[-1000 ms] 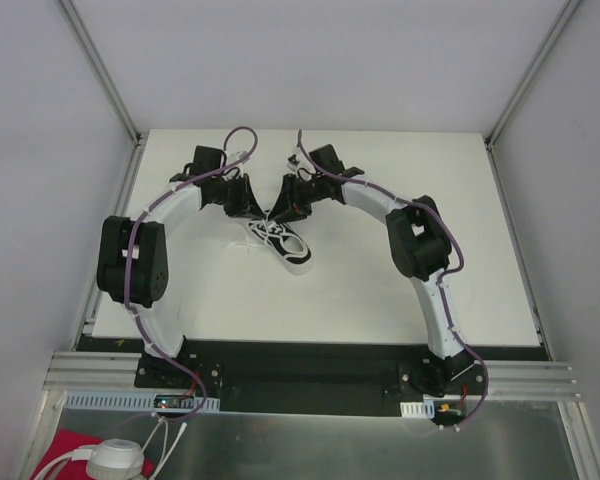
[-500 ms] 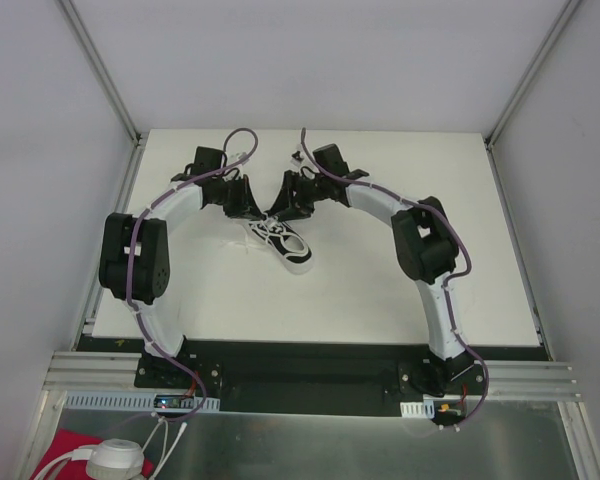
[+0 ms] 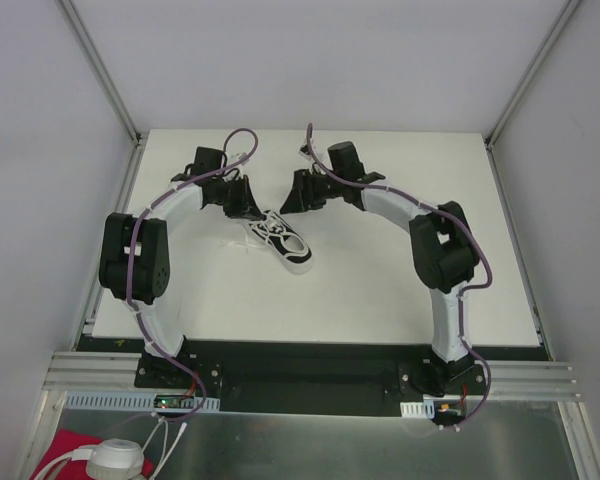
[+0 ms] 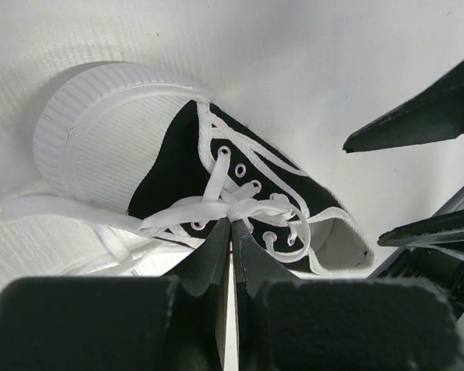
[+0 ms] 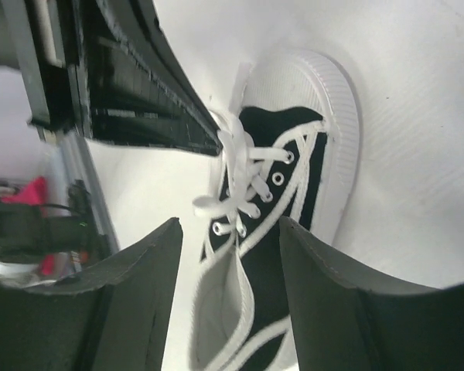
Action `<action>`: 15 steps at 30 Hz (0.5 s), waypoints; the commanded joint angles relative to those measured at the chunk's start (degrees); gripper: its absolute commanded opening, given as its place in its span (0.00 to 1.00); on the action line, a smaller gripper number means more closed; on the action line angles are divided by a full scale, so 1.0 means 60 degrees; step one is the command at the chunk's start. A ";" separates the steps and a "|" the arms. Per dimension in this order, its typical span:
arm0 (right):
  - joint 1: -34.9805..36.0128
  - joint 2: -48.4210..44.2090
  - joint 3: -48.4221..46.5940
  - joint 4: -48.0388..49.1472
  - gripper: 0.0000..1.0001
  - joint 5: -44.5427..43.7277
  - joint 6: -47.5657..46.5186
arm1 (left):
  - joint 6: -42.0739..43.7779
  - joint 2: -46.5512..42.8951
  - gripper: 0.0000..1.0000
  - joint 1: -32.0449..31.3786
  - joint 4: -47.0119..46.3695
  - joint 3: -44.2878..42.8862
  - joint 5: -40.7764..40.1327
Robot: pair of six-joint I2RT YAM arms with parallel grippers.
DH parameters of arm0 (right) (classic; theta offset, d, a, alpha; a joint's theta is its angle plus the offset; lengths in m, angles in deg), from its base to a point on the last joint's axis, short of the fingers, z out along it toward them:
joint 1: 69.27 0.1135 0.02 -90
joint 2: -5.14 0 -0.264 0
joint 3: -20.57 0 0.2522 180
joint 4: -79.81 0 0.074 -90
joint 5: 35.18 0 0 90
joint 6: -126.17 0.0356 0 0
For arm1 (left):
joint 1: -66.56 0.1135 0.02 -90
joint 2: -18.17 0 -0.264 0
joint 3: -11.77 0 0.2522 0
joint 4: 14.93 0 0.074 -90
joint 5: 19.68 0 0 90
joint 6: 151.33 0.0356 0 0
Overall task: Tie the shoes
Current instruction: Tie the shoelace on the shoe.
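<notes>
"What is changing at the right gripper (image 3: 288,203)?"

"It is gaping open now and sitting farther from the sneaker (image 3: 285,243) than a second ago."

"And the left gripper (image 4: 230,224)?"

"It is still pinching the laces (image 4: 187,210) over the tongue. The sneaker is lying unmoved on the table (image 3: 400,280), just beside it."

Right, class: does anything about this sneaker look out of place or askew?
Yes. The sneaker's laces are untied: loose ends sprawl on the table beside the toe, while the left gripper pinches them above the eyelets. The sneaker also lies diagonal to the table edges.
</notes>
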State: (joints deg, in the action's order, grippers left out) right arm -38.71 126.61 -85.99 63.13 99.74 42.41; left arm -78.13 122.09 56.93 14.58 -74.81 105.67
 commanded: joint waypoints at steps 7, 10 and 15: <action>0.0443 -0.1760 0.1829 0.1249 0.57 -0.1528 -0.4394 | 0.0221 -0.0035 0.00 0.0096 0.0012 -0.0037 -0.0033; 0.0632 -0.1583 0.1856 0.1189 0.54 -0.1730 -0.4918 | 0.0221 -0.0049 0.00 0.0096 0.0012 -0.0022 -0.0047; 0.1058 -0.1422 0.1755 0.1175 0.52 -0.2141 -0.5376 | 0.0251 -0.0152 0.00 0.0125 0.0027 0.0022 -0.0106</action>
State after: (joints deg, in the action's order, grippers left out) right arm -33.90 118.28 -74.49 67.98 88.84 15.81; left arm -78.13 122.09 56.93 14.60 -74.81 105.65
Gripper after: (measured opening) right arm 0.526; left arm 0.006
